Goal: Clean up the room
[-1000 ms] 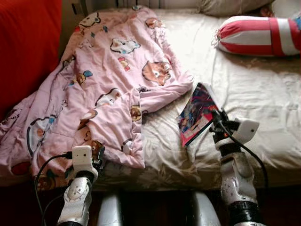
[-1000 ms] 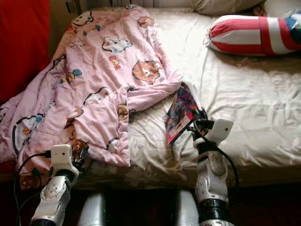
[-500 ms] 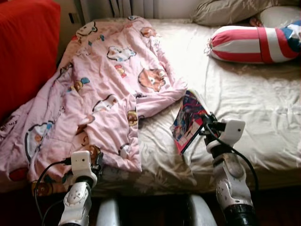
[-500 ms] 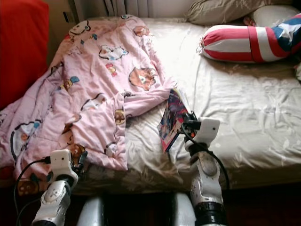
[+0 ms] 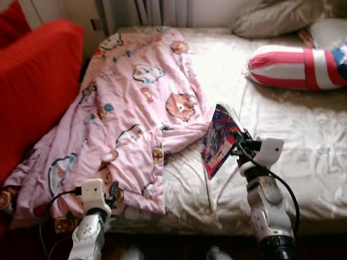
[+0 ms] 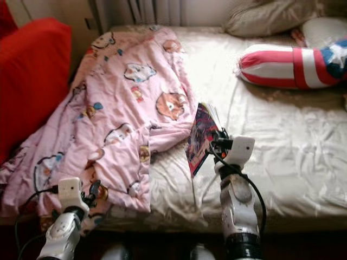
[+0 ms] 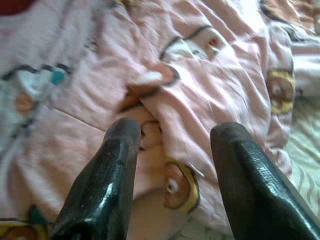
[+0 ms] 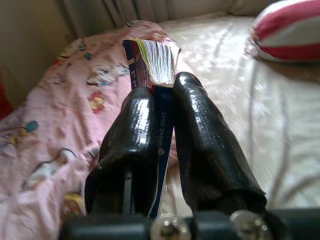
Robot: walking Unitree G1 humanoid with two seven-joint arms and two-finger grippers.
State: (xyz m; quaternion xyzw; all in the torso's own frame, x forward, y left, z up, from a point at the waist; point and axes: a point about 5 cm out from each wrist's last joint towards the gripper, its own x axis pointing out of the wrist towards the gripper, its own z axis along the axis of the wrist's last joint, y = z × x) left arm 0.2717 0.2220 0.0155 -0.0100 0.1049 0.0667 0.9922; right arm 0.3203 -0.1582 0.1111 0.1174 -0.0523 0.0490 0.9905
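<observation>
A: Left to right, quick. What's far left?

B: Red sofa [image 5: 38, 81] beside the bed [image 5: 303, 141]. Next, a pink cartoon-print blanket [image 5: 130, 103] spread over the bed's left half, lower end hanging over the near edge.

A: Left gripper?

B: Left gripper [image 5: 112, 193] sits low at the near edge of the bed, right over the blanket's hem. In the wrist view its two black fingers [image 7: 107, 175] stand spread apart, nothing between them, just pink blanket [image 7: 200, 100] beyond. Can't tell if the tips touch the cloth.

A: Middle?

B: A colourful book [image 5: 219, 138], lifted off the cream sheet and tilted on edge, just right of the blanket's fold. Right gripper [image 5: 238, 142] has it. In the right wrist view the fingers [image 8: 132, 135] are pinched tight on the book's spine [image 8: 162, 125], pages fanning out above the fingertips.

A: So book is in the air?

B: Yes, held above the mattress near the front middle of the bed. Lower corner looks close to the sheet, contact unclear.

A: Right side?

B: Red-and-white striped bolster [image 5: 295, 65] with a blue starred end, lying across the far right of the bed. Behind it, beige pillows [image 5: 271, 16] by the headboard end.
</observation>
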